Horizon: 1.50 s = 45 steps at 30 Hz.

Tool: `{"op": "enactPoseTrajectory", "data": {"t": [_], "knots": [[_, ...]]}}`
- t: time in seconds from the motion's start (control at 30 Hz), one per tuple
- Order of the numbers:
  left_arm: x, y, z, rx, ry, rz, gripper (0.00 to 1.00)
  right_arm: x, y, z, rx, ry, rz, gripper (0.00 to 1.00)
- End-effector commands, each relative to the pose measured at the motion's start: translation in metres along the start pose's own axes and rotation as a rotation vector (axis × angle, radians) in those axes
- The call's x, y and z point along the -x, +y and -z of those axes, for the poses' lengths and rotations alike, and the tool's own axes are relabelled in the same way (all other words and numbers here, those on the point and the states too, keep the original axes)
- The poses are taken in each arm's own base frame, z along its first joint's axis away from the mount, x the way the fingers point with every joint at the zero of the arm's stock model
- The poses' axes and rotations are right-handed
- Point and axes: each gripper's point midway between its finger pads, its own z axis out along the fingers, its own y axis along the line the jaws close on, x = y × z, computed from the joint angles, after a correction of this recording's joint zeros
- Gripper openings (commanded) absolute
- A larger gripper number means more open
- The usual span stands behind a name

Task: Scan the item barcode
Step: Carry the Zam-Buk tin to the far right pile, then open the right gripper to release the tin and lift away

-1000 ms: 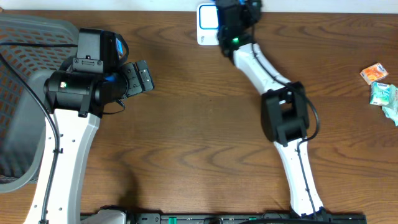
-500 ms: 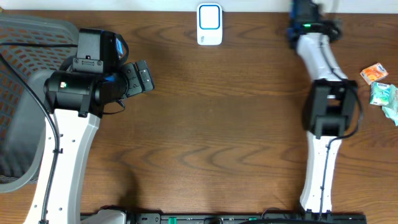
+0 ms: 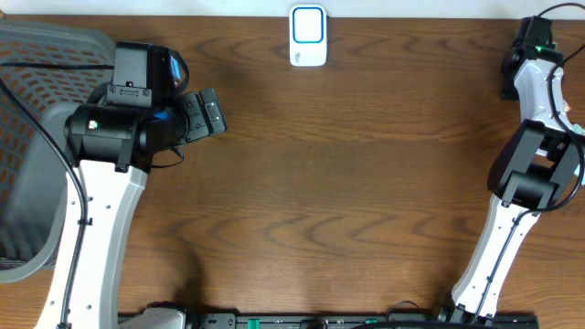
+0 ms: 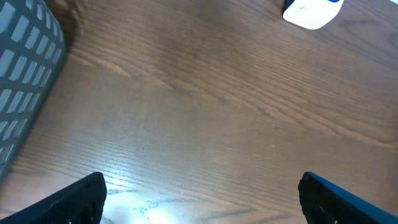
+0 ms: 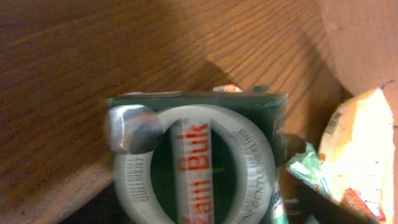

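Release tin from right claw [image 3: 512, 68], clear of packets [image 5: 360, 143] at its right. Cannot tell right claw's spread. Note left claw [image 4: 205, 199] wide open, empty.

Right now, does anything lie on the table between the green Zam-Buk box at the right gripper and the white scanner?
Nothing visible does. Overhead, the table is bare wood from the scanner to the right gripper. The Zam-Buk box has only packets beside it.

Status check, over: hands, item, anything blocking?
Left hand open, nothing in it. Right hand far right, spread unclear. Zam-Buk box fills its camera. Scanner unblocked.
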Motion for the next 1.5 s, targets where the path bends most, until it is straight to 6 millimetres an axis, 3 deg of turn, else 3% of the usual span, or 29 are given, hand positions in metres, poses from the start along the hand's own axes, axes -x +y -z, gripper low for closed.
{"op": "enactPoseTrajectory", "data": {"t": [0.0, 0.17, 0.37, 0.53, 0.63, 0.67, 0.73, 0.87, 1.03, 1.23, 1.47], "knots": [[0.004, 0.001, 0.003, 0.004, -0.012, -0.003, 0.98, 0.020, -0.002, 0.026, 0.059, -0.059, -0.082, 0.99], [0.004, 0.001, 0.003, 0.004, -0.012, -0.003, 0.98, 0.024, -0.010, 0.038, 0.063, -0.069, -0.191, 0.99], [0.004, 0.001, 0.003, 0.004, -0.012, -0.003, 0.98, 0.048, -0.030, 0.087, 0.180, -0.142, -0.313, 0.99], [0.004, 0.001, 0.003, 0.004, -0.012, -0.003, 0.98, 0.071, -0.041, 0.150, 0.381, -0.241, -0.353, 0.99], [0.004, 0.001, 0.003, 0.004, -0.012, -0.003, 0.98, 0.079, -0.050, 0.201, 0.505, -0.297, -0.399, 0.99], [0.004, 0.001, 0.003, 0.004, -0.012, -0.003, 0.98, 0.081, -0.054, 0.227, 0.577, -0.319, -0.424, 0.99], [0.004, 0.001, 0.003, 0.004, -0.012, -0.003, 0.98, 0.080, -0.057, 0.253, 0.649, -0.333, -0.447, 0.99], [0.004, 0.001, 0.003, 0.004, -0.012, -0.003, 0.98, 0.065, -0.072, 0.313, 0.766, -0.342, -0.504, 0.97], [0.004, 0.001, 0.003, 0.004, -0.012, -0.003, 0.98, 0.032, -0.089, 0.360, 0.791, -0.326, -0.483, 0.90], [0.004, 0.001, 0.003, 0.004, -0.012, -0.003, 0.98, -0.007, -0.082, 0.380, 0.792, -0.241, -0.411, 0.86], [0.004, 0.001, 0.003, 0.004, -0.012, -0.003, 0.98, -0.044, -0.080, 0.373, 0.688, -0.128, -0.338, 0.80]]}}
